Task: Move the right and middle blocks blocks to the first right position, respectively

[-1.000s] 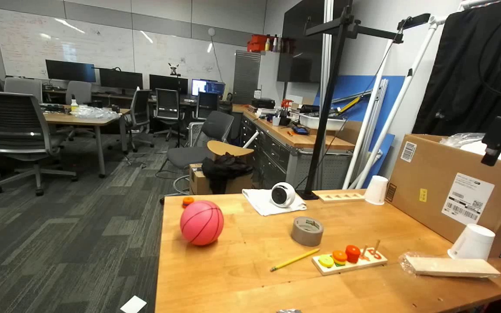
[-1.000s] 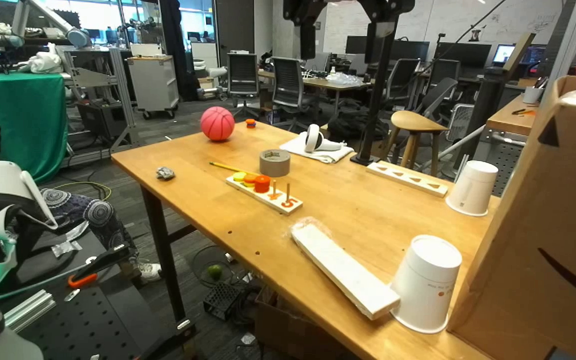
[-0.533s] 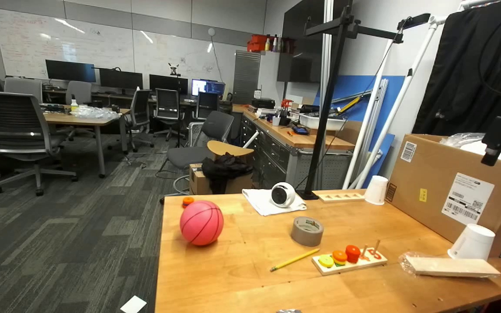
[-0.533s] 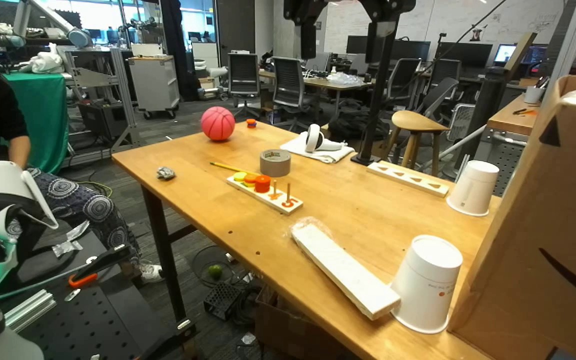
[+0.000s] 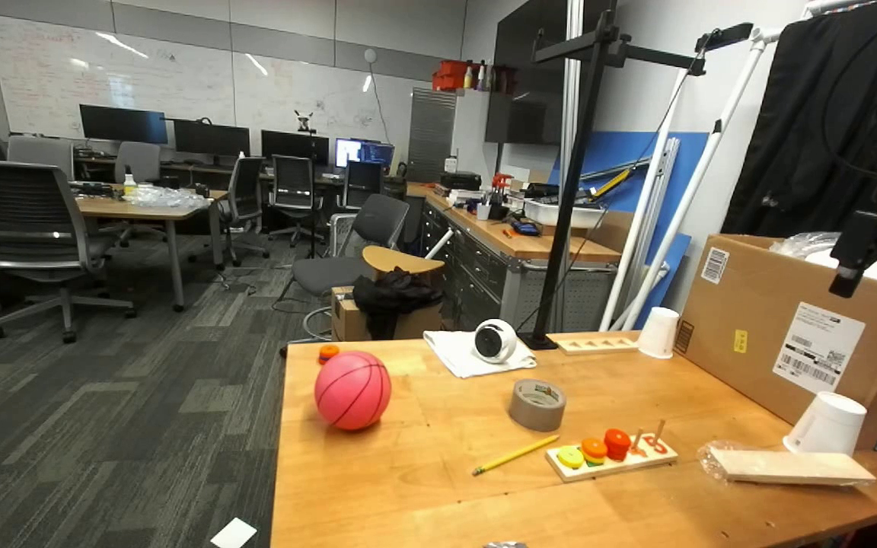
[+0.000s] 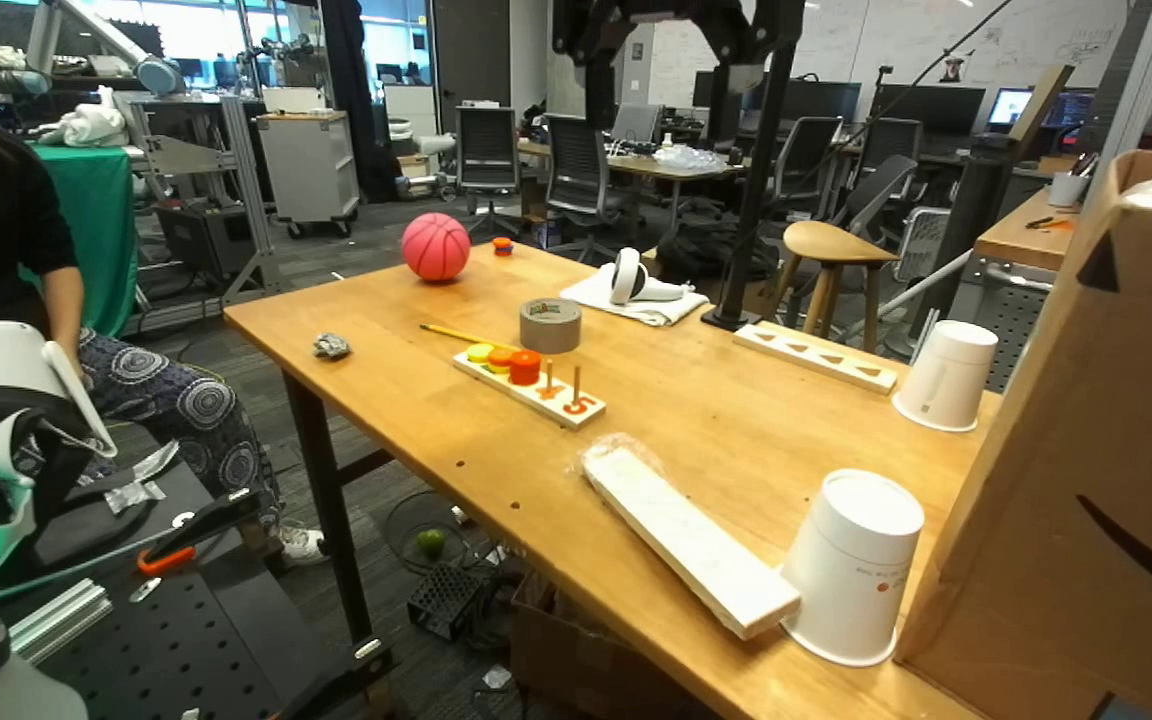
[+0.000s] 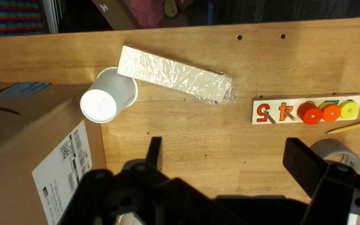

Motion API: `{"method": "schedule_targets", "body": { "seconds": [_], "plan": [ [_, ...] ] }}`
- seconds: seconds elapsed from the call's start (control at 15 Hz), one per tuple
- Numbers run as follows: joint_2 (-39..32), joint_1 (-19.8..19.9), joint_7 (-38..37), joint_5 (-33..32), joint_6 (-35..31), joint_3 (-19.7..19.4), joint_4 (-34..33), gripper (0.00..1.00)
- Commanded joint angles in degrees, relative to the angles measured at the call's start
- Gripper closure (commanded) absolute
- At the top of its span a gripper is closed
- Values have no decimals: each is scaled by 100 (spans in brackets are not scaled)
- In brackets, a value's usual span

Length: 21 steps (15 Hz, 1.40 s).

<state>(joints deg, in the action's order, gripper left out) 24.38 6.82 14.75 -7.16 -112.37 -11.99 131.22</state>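
Note:
On a small wooden peg board [image 7: 275,118] sit a stack of red blocks [image 7: 312,115], an orange block [image 7: 331,112] topping its peg, and a yellow block [image 7: 350,110]. Seen from the exterior views, red blocks [image 6: 524,367] are on the right of the three and the orange block [image 6: 500,360] is in the middle. The pegs at the printed 4 and 5 [image 7: 263,112] are bare. My gripper [image 7: 225,147] is high above the table, fingers wide apart with nothing between them. In an exterior view the gripper [image 5: 870,283] shows in front of the cardboard box.
Close to the board are grey tape [image 5: 538,406] and a pencil [image 5: 515,455]. A pink ball [image 6: 436,247], a small disc stack [image 6: 503,246], a wrapped plank [image 6: 686,540], two white cups [image 6: 853,567] and a big cardboard box [image 5: 796,335] are also around. A black pole [image 6: 748,190] rises behind.
Over the last half second my gripper has shifted slightly, leftward in both exterior views and a little lower. The objects on the table have stayed put. A seated person has leaned into view.

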Motion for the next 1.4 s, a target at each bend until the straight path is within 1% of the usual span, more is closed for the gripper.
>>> {"method": "schedule_targets", "body": {
  "seconds": [0.0, 0.27, 0.47, 0.73, 0.87, 1.0, 1.2, 1.33],
  "plan": [
    [69, -249, -24, 223, -431, 247, 273, 0],
    [-106, -648, -61, 618, -1030, 589, 584, 0],
    [-361, -933, -53, 781, -1594, 857, 798, 0],
    [-891, -1340, 322, 910, -2403, 1082, 933, 0],
    [-1191, -1551, 777, 1107, -2700, 1098, 919, 0],
    [-1481, -1732, 1395, 1386, -2916, 1104, 885, 0],
    [-1852, -1899, 2605, 2023, -2938, 1097, 781, 0],
    [-2032, -1873, 3466, 2402, -2847, 1142, 725, 0]
  ]
}}
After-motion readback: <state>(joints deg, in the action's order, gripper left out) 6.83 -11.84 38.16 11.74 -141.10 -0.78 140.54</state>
